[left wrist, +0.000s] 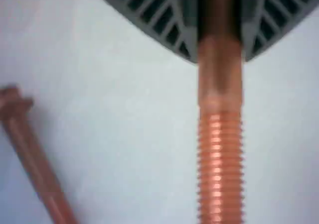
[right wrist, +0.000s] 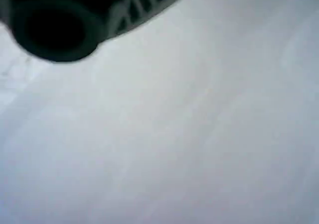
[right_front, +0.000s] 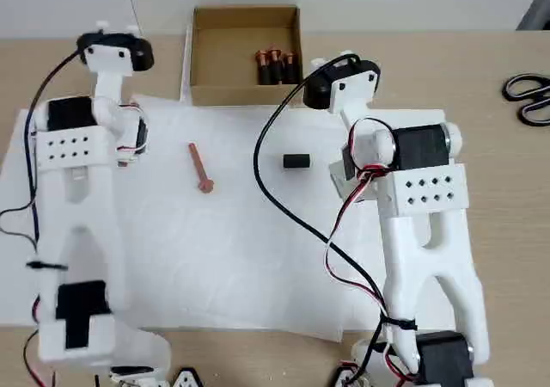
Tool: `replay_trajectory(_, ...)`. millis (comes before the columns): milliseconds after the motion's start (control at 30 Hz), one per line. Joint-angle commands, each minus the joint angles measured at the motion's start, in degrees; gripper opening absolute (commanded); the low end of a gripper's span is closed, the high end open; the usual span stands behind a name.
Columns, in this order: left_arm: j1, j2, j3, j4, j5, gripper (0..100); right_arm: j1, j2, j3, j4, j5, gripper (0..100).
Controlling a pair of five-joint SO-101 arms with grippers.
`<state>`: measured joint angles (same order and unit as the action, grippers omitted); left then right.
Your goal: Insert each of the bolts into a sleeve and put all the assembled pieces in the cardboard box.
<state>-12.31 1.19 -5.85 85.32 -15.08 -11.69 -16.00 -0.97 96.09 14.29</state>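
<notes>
Left gripper (left wrist: 219,20) is clamped on the smooth shank of the held bolt (left wrist: 219,149), with the threads free. I read the right gripper (right wrist: 67,5) as closed on the held sleeve (right wrist: 55,30). Both are probably rigid, light and slick, so I'd grip mid-body. The loose bolt (right_front: 203,168) and loose sleeve (right_front: 296,161) lie apart on the white sheet (right_front: 215,267). Assembled pieces (right_front: 275,66) are in the cardboard box (right_front: 219,56).

Readable markings: none. No text, label, brand, number or sign is showing legibly on the cardboard box (right_front: 225,60), the bolt (left wrist: 219,134), the sleeve (right_front: 296,161) or the white sheet (right_front: 215,258).
</notes>
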Motion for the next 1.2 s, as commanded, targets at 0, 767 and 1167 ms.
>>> replay_trajectory(0, 0.18, -4.31, -2.77, 3.25, -11.16, 0, 0.66, -2.68, -0.26, -0.04, 0.79, 0.4)
replay_trajectory(767, 5.71, 11.60, -0.13, 11.69, -56.44, 1, 0.75, -2.42, -0.26, 0.13, 0.62, 0.4)
replay_trajectory(1167, 5.45, 19.96, -3.38, 11.69, -56.44, 12, 0.75, -2.24, -0.26, -0.04, 0.70, 0.4)
